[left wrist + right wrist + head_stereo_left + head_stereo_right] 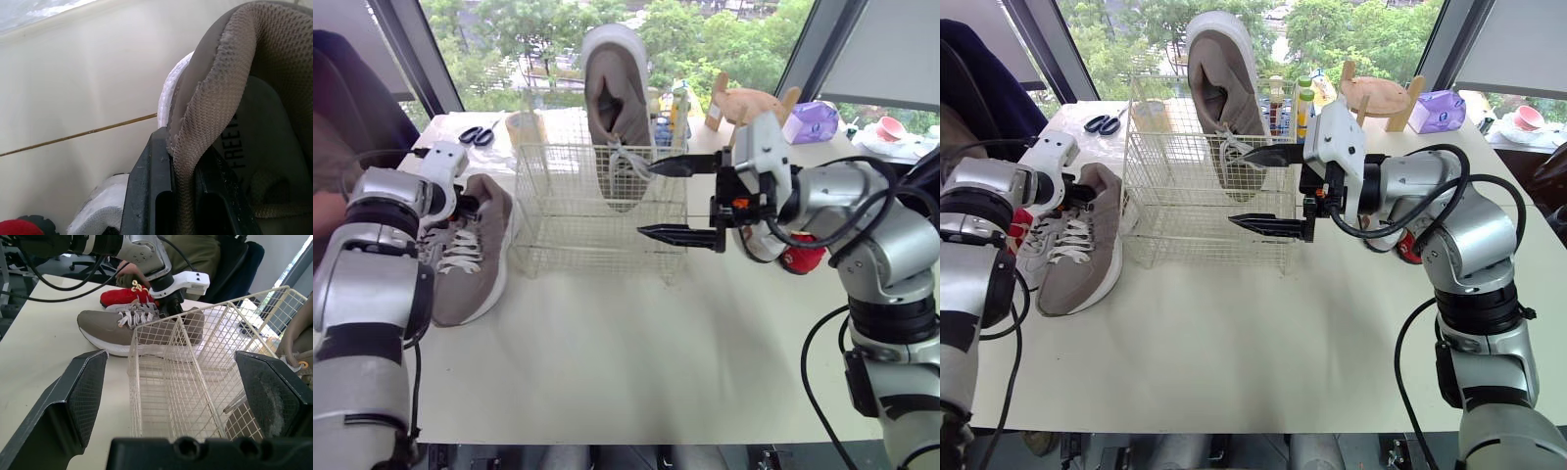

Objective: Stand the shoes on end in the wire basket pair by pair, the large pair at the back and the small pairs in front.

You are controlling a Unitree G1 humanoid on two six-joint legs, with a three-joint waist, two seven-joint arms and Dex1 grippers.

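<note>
The left gripper is pinching the heel collar of a grey-brown sneaker, with one finger outside the collar and the other inside the opening. That sneaker is lying sole-down on the table just beside the wire basket, at its nine o'clock, toe pointing to six o'clock. A red shoe is lying at the sneaker's nine o'clock. Scissors are resting at the basket's ten o'clock. Inside the basket, toward twelve o'clock, a matching large sneaker is standing on end, rising above the rim. The right gripper is hovering at the basket's three o'clock, fingers spread wide around nothing. Another red shoe is peeking out behind that arm.
</note>
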